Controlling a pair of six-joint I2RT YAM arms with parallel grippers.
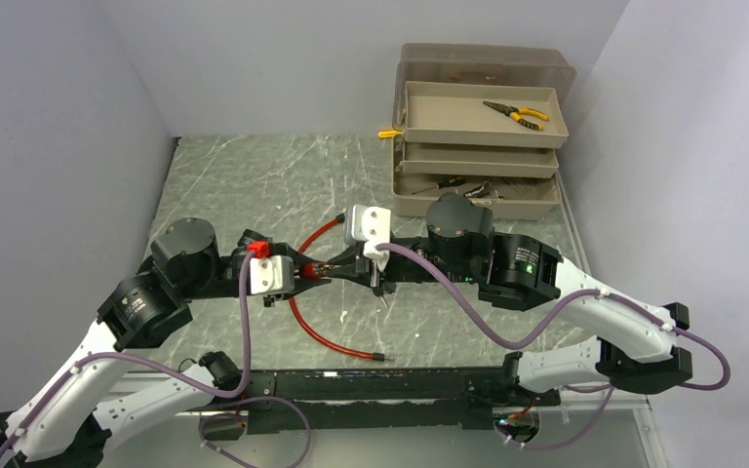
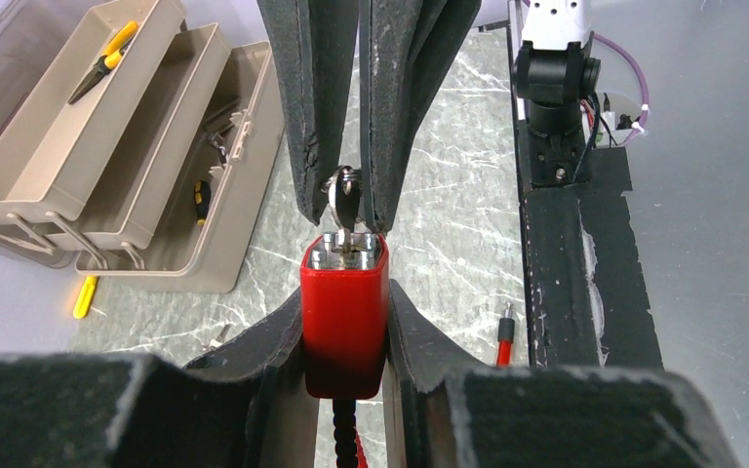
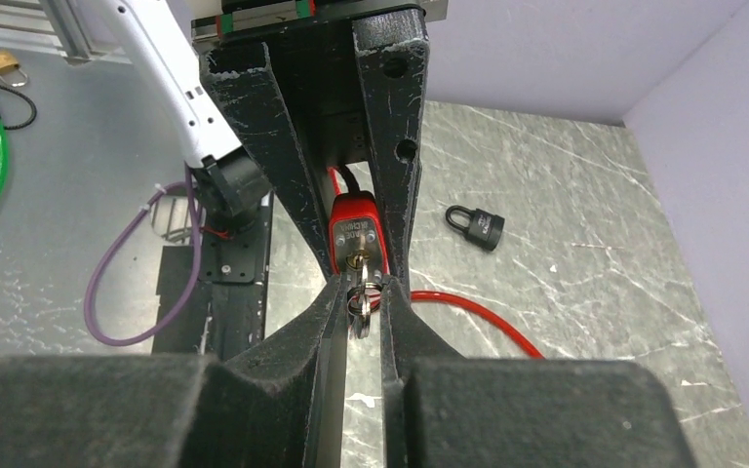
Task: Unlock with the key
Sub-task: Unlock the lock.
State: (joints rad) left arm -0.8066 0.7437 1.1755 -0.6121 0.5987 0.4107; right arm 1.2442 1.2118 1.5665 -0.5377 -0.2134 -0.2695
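A red padlock (image 2: 344, 312) is clamped between the pads of my left gripper (image 2: 344, 297), held above the table at mid-left (image 1: 304, 271). A silver key (image 2: 346, 200) on a ring sits in the padlock's keyhole (image 3: 356, 255). My right gripper (image 3: 363, 292) reaches in from the right, its fingers (image 2: 312, 117) flanking the key head. These jaws are closed on the key (image 3: 359, 285).
A tan tiered toolbox (image 1: 478, 146) with yellow-handled pliers (image 1: 517, 114) stands open at the back right. A small black padlock (image 3: 478, 226) lies on the marbled table. One end of a separate red cable rests near the black front rail (image 1: 380, 385).
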